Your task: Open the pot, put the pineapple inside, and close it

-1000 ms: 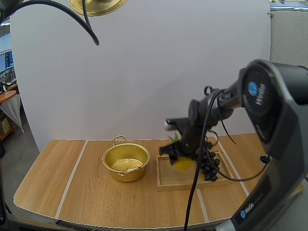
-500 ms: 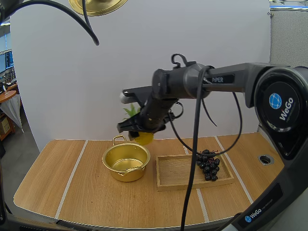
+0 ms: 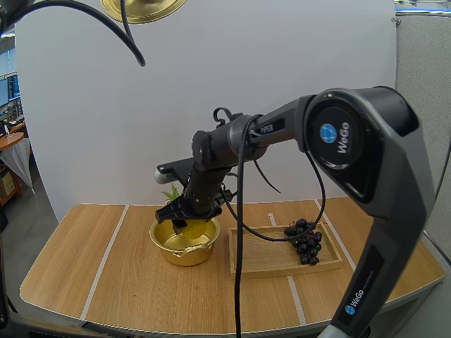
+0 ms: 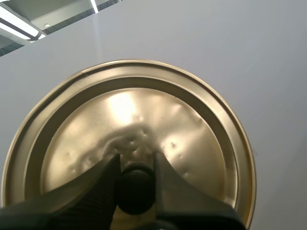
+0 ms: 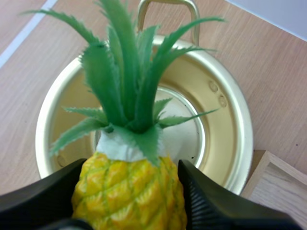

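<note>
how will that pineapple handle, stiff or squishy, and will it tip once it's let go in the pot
The pineapple is probably rigid: its body shows no denting in the right gripper. Likely light, since that two-finger pinch alone carries it. With tall leaves above a rounded body, it may tip and lean on the pot wall once released.

The wooden table (image 3: 84, 274) has a rounded front edge and pale stripes (image 3: 104, 262) running front to back. Two things rest directly on it. A gold pot (image 3: 176, 252) stands open, left of centre, with one handle at twelve o'clock and the other near five. Just beside it, at its three o'clock, lies a shallow wooden tray (image 3: 261, 262).
</note>
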